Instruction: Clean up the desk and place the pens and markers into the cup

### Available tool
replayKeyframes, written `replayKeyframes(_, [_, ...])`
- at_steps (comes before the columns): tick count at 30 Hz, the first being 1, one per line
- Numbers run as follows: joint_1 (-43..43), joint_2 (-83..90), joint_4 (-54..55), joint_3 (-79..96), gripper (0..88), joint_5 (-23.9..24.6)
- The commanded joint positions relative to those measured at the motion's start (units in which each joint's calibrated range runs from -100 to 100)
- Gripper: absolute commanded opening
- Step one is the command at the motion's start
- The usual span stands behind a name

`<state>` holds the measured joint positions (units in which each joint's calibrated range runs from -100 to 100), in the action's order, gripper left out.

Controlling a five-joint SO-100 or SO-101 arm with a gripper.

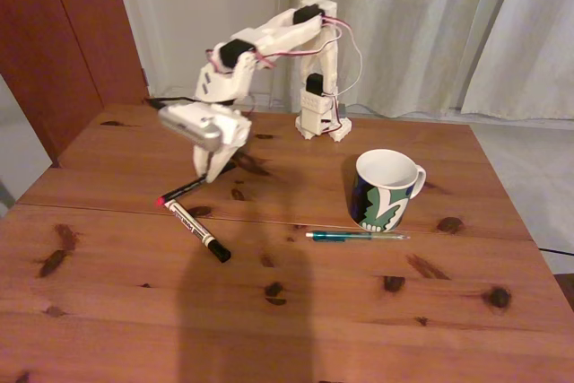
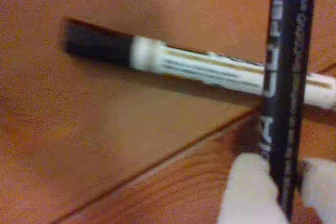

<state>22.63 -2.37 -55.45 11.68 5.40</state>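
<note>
While the slim black pen (image 1: 186, 189) slants over the wood with its red tip low at the left of the fixed view, its middle sits between the gripper's (image 1: 212, 170) white fingers (image 2: 247, 192), which press against it from both sides; the jaws are clamped on the pen. Up close in the wrist view the same pen (image 2: 286, 77) runs nearly straight up the right side, grey lettering along its barrel, and crosses in front of the white marker (image 2: 210, 66). That marker lies flat on the desk (image 1: 359, 311), black cap toward the near side in the fixed view (image 1: 199, 233), its other end just beside the pen's red tip. A seam between boards passes across the tabletop right there, under the marker.

Further right in the fixed view, the green translucent pen (image 1: 357, 236) lies level on the wood, near the foot of the cup (image 1: 386, 190). This white mug stands upright, handle to the right, with a dark navy, green and white pattern outside and a plain white inside. The white arm (image 1: 269, 38) arches from its base at the far edge of the desk, with pale curtains (image 1: 430, 24) hanging behind.
</note>
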Motion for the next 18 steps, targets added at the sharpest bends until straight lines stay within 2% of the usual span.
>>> replayKeyframes(1, [-3.4, 9.6, 1.5, 2.0, 0.6, 2.3])
replayKeyframes(9, [-7.7, 19.2, 2.2, 6.9, 0.6, 7.4])
replayKeyframes(18, [-12.6, 26.7, 16.3, 18.5, 0.6, 11.9])
